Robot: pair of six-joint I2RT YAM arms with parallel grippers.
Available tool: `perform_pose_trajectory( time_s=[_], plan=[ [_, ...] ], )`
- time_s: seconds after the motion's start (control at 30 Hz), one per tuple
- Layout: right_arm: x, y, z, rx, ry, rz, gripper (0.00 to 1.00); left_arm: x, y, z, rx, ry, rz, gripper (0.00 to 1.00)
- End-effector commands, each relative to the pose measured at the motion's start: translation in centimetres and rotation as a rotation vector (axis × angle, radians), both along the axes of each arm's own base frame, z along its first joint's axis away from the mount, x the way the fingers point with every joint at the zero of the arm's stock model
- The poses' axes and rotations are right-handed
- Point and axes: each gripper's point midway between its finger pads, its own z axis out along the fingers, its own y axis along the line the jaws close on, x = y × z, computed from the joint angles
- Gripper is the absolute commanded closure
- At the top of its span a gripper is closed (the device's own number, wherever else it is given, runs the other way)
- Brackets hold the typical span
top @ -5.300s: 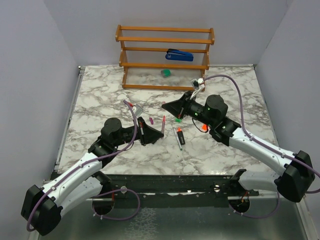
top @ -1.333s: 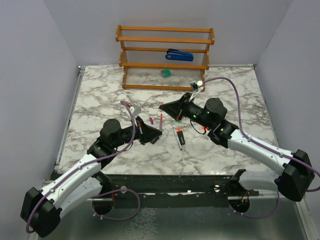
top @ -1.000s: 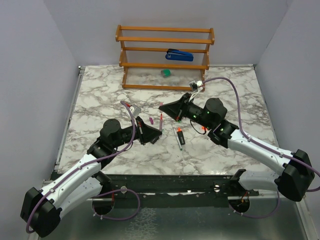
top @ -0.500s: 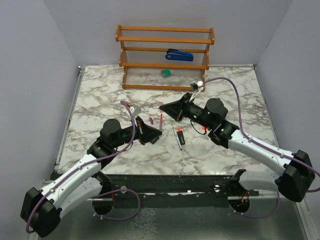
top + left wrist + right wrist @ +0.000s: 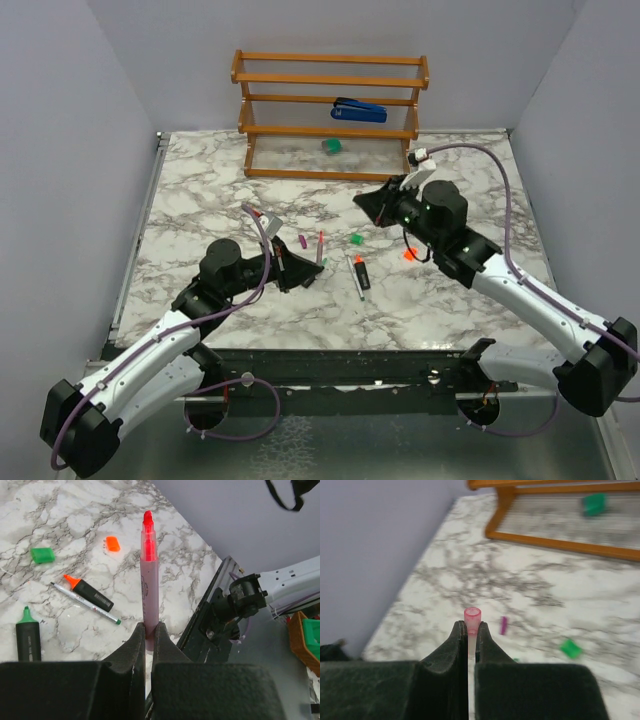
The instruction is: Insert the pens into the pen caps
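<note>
**Top external view: pink pen and pale pink cap each in a hand, well apart, not joined**

1. Left hand: closed tight on the rear end of the pink pen. The bare red tip pointed away from the fingers, over the middle of the worktop.
2. Right hand: closed tight on the pale pink cap, raised over the worktop just right of the middle. The open mouth faced outward, clear of the fingertips.
3. Loose on the worktop:
   - green cap
   - orange cap
   - magenta cap
   - orange-tipped marker, beside the grey pen
   - green-tipped marker
4. Step in hand, as judged: taking the cap away from the pen.
5. Handling notes:
   - Both wrists would need turning until the tip and the cap mouth lay on one line.
   - The tip should enter squarely, before any push.
   - The pen was held only at its end and could pivot, so the pressure should be slow and straight along its length.
   - Neither grip should loosen until the cap seats.
</note>
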Motion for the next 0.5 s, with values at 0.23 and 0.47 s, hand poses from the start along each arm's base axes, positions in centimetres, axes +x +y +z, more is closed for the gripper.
perform_pose_trajectory(
  time_s=[0.23, 0.47],
  plan=[
    [-1.6, -11.7, -16.4, -1.144, 0.251, 0.194, 0.99, 0.1, 0.5, -0.8, 0.082, -0.023, 0.009, 1.00],
    [-3.0, -11.2, -22.4, -1.237, 0.220, 0.446, 1.00, 0.2, 0.1, -0.6, 0.136, -0.044, -0.039, 1.00]
  ],
)
